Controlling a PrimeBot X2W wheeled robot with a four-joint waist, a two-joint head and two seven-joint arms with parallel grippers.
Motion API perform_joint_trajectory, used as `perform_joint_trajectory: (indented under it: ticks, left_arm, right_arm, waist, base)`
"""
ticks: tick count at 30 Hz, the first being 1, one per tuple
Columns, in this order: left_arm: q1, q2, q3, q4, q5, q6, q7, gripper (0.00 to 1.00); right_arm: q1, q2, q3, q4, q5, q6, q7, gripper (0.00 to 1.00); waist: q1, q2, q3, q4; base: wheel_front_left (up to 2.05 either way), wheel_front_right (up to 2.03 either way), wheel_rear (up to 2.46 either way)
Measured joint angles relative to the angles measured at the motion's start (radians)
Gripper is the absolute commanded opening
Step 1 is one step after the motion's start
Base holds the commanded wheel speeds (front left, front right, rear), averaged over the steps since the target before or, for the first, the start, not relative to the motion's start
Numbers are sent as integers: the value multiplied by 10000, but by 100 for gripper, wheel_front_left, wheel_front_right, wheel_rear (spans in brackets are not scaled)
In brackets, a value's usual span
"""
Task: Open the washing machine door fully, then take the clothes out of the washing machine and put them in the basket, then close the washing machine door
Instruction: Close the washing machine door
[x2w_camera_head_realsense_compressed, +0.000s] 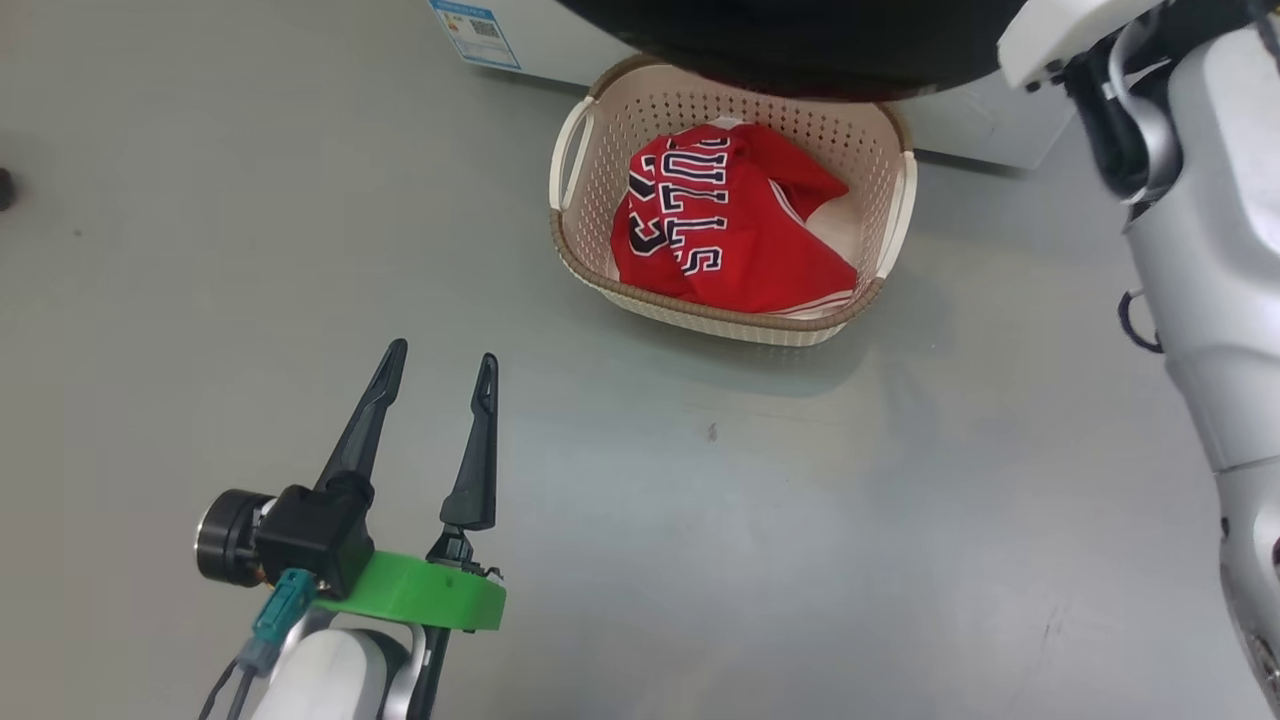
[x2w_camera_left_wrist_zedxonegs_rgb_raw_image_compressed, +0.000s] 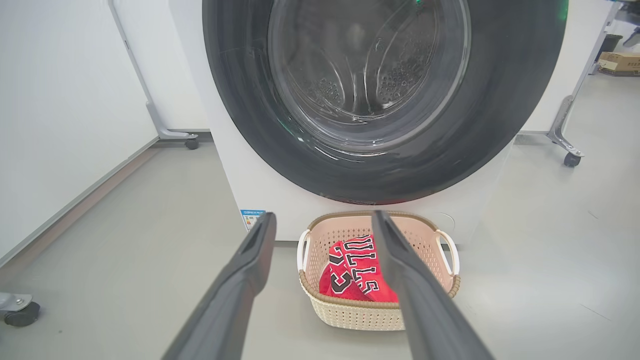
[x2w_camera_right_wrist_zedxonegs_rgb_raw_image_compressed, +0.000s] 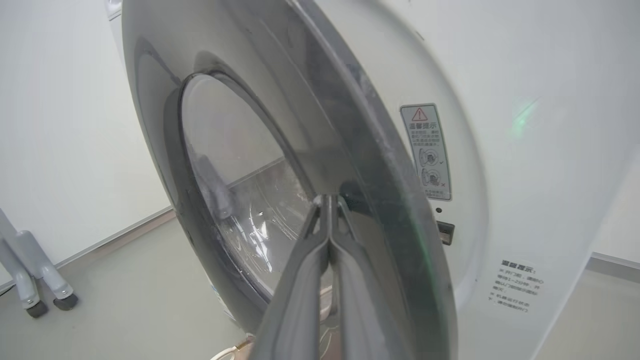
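Washing machine door (x2w_camera_right_wrist_zedxonegs_rgb_raw_image_compressed: 240, 190): right gripper (x2w_camera_right_wrist_zedxonegs_rgb_raw_image_compressed: 327, 200), clenched, tips at its edge.
Red jersey (x2w_camera_head_realsense_compressed: 730, 230): in basket (x2w_camera_head_realsense_compressed: 600, 270), far-right of spread left gripper (x2w_camera_head_realsense_compressed: 443, 352).

The washing machine door (x2w_camera_head_realsense_compressed: 800, 50) is cut off by the head view's top edge, and the far rim of the basket (x2w_camera_head_realsense_compressed: 720, 322) is hidden beneath it. Part of the clothes (x2w_camera_left_wrist_zedxonegs_rgb_raw_image_compressed: 350, 270) is covered by one finger (x2w_camera_left_wrist_zedxonegs_rgb_raw_image_compressed: 415, 280) of the left gripper (x2w_camera_left_wrist_zedxonegs_rgb_raw_image_compressed: 322, 216). The print on a warning sticker (x2w_camera_right_wrist_zedxonegs_rgb_raw_image_compressed: 426, 150) cannot be read.
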Motion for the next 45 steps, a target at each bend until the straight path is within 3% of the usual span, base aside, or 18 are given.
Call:
perform_joint_trajectory:
  ticks: [15,30,45]
  left_arm:
    - [-411,-182,-198,326,-88,-71,-94,100]
    - [-642,-232,-282,629,-121,-71,-176,100]
    - [-655,-247,-138,1106,-119,-67,-196,100]
  right_arm:
    - [-1443,-640,-439,851,-174,-171,-288,0]
    - [-1900,-803,-621,1586,-174,-180,-855,0]
    - [-897,-397,182,2057,-380,424,-1425,0]
  waist:
    - [0,0,769,726]
    - [0,0,739,782]
    - [0,0,131,567]
  base:
    - [0,0,0]
    - [0,0,0]
    - [0,0,0]
